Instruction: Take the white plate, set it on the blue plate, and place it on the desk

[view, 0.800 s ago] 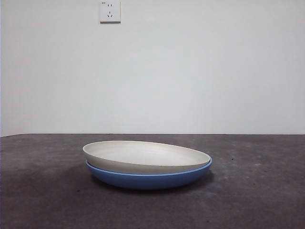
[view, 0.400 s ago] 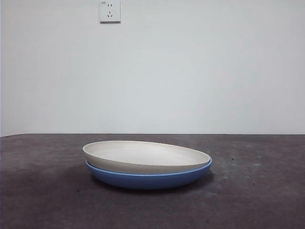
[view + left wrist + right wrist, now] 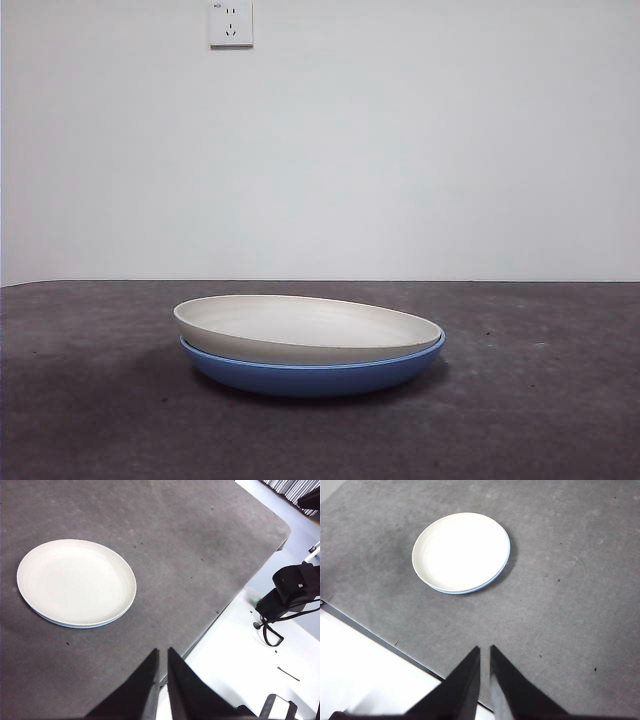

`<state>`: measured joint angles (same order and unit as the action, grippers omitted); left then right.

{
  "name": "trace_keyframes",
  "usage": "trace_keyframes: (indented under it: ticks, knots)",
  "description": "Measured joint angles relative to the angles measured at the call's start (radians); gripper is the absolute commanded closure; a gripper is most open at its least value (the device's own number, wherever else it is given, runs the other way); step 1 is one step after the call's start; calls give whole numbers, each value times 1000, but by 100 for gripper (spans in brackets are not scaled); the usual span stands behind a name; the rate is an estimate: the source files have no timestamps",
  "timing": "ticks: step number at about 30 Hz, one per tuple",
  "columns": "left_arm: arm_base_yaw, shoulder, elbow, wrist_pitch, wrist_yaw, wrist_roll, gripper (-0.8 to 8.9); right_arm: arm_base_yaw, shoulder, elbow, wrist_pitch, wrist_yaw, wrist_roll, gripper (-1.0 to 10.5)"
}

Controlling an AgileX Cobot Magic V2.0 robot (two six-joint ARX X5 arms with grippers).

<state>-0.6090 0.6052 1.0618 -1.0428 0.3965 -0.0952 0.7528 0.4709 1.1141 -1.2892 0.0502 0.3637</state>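
The white plate [image 3: 305, 326] lies slightly tilted inside the blue plate [image 3: 315, 373] on the desk [image 3: 540, 400]. From above, the white plate [image 3: 76, 582] [image 3: 461, 552] covers nearly all of the blue plate, which shows only as a thin rim [image 3: 65, 624] [image 3: 492, 581]. Both arms hang well clear of the stack. My left gripper [image 3: 163, 654] is shut and empty, high over the desk's edge. My right gripper [image 3: 485, 651] is shut too, holding nothing, above the desk near its other edge.
A wall socket [image 3: 230, 23] sits high on the white wall behind. Beyond the desk's edge, the left wrist view shows a black arm base [image 3: 292, 592] on a white surface.
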Motion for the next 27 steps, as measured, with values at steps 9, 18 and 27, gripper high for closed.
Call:
trace_keyframes:
  ticks: [9,18,27]
  knots:
    - [0,0,0,0,0,0,788,0,0,0,0,0,0,918]
    - [138,-19,-26,37,0,0,788,0,0,0,0,0,0,918]
    - [502,-216,-348,254,-2,1,786,0,0,0,0,0,0,918]
